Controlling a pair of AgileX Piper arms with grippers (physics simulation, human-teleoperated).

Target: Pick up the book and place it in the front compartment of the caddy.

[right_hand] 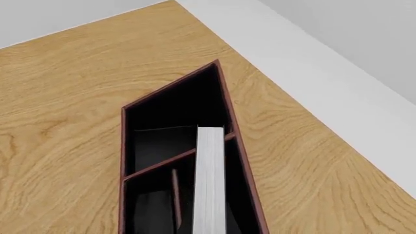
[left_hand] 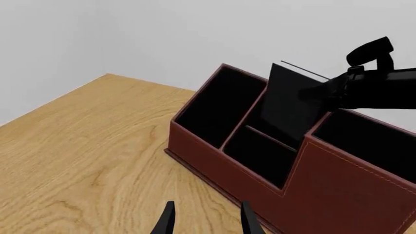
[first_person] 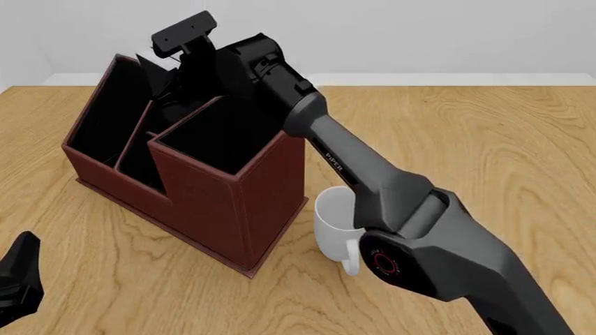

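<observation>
The right arm [first_person: 410,209] is dark grey with smooth rounded casings, small white "PIPER" lettering along its forearm and a red ring mark on one joint. A black camera block [first_person: 184,31] sits near its wrist. The left arm's fingers [left_hand: 167,220] are thin, black, pointed blades.

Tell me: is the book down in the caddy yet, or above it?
Partly in. The book stands tilted, its lower end inside the caddy, its top above the rim, at the right claw.

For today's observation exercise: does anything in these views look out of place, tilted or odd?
One thing: the book hangs tilted over the caddy, held by the right claw, not yet seated in a compartment. The mug stands upright beside the caddy. Nothing spilled or damaged.
</observation>
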